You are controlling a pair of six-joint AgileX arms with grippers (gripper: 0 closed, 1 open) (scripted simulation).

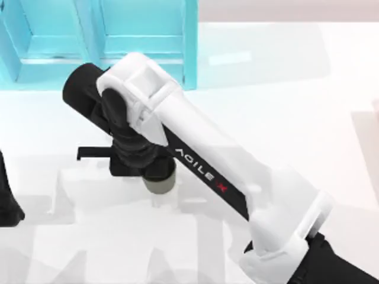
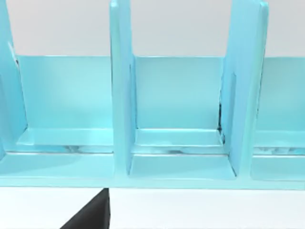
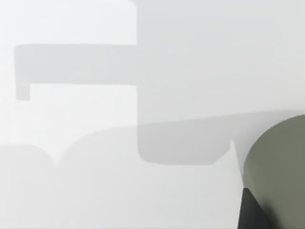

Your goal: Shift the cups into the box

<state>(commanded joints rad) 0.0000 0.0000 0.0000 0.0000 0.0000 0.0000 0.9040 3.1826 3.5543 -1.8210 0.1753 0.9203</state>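
Note:
An olive-grey cup (image 1: 159,186) peeks out from under my right gripper (image 1: 155,172) near the middle of the table, in front of the turquoise box (image 1: 190,47). The right arm reaches in from the lower right corner. Seen from the right wrist, the cup (image 3: 281,162) looms close beside a dark finger (image 3: 250,212), and the gripper looks shut on it above the white table. The left wrist view looks into the box (image 2: 121,95), whose upright dividers split it into compartments. My left arm (image 1: 7,201) is parked at the left edge.
The box stands along the back left of the table. White tabletop (image 1: 296,106) lies to the right of the arm. Shadows of the arm fall on the surface in front of the box.

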